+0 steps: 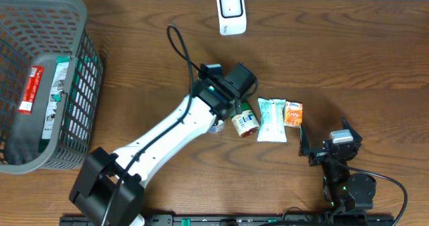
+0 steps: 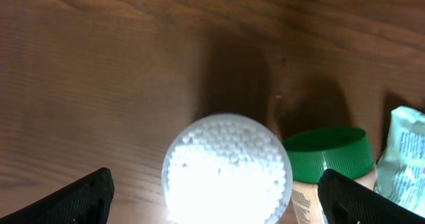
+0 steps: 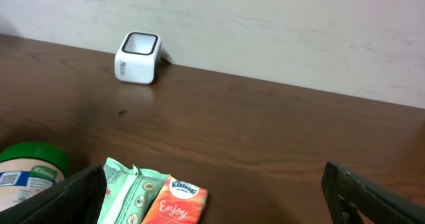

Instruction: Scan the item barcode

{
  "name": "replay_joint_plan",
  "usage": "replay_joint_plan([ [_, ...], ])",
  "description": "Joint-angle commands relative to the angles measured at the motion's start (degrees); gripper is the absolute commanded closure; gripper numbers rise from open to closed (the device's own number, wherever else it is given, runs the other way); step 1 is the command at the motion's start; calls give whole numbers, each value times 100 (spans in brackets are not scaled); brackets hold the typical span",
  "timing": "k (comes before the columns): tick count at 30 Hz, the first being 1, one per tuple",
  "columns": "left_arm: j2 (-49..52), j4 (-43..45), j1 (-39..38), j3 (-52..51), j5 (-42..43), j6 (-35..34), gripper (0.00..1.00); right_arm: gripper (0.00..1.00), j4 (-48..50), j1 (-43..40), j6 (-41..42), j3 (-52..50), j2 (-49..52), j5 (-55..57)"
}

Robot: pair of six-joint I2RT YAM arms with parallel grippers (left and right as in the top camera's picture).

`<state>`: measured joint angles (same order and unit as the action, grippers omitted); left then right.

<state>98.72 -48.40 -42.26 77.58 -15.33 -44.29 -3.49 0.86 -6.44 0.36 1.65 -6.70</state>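
We see our left gripper (image 2: 214, 187) spread wide above the white-capped item (image 2: 227, 167), just beside a green-lidded jar (image 2: 327, 154), our right gripper (image 3: 214, 184) equally wide near two packets (image 3: 176, 201), and the scanner (image 1: 231, 11) well apart by the far edge.

The left arm (image 1: 167, 135) is one long white tube with smooth, round sides. At its bottom end sits a big black boxy block (image 1: 104, 186). Its top end is a bunch of chunky black parts (image 1: 231, 84) with a tiny green-blue light. A thin black cable (image 1: 179, 46) makes a loop, then runs down the white tube. The right arm (image 1: 345, 179) is small and all black — only a little grey box (image 1: 340, 137) on top is lighter. A thin black wire (image 1: 401, 186) curls out of it. The left fingers (image 2: 80, 197) and the right fingers (image 3: 56, 197) are flat and black — dull, not shiny.
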Motion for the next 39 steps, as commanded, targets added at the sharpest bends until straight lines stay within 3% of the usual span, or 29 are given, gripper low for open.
replay_joint_plan([
  [1,170,107,271,-42,890,474,2,1,-20,31,81,-4,-7,-24],
  [31,706,-225,267,-166,516,428,0,1,-20,31,81,-4,-7,-24],
  [34,704,-229,267,-166,518,570,7,1,-20,31,81,-4,-7,-24],
  [39,704,-254,271,-166,518,573,6,1,-20,31,81,-4,-7,-24],
])
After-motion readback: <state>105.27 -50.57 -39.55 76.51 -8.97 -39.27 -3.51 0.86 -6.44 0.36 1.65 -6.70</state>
